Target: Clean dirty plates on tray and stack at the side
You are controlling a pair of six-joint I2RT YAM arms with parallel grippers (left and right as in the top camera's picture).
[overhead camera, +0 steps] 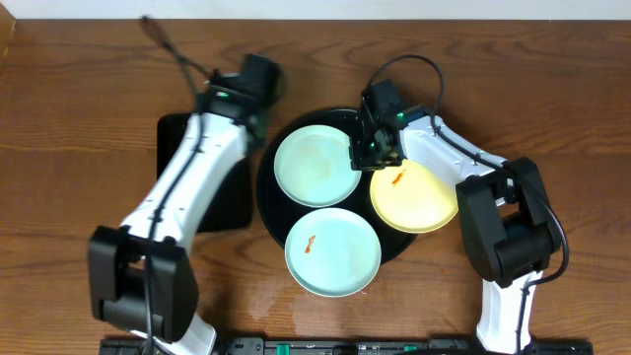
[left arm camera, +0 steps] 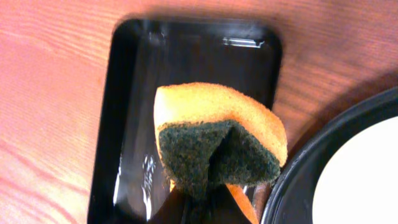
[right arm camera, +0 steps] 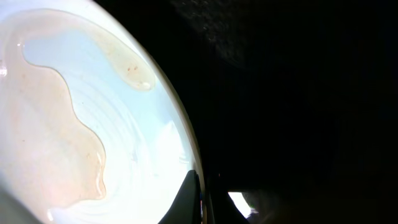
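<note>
Plates (overhead camera: pixel 333 251), all three, lie on your round black tray (overhead camera: pixel 268 212). Your right gripper (overhead camera: pixel 373 150) is pinched on the rim of the upper mint plate (overhead camera: pixel 314 166); your left gripper (left arm camera: pixel 211 208) clamps a sponge (left arm camera: pixel 217 137) over the rectangular tray (left arm camera: pixel 137 93)

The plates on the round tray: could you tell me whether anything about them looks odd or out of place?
Two carry orange smears: the yellow plate and the lower mint plate, and both overhang the rim of the round tray. The upper mint plate shows a pale brownish wet film.
</note>
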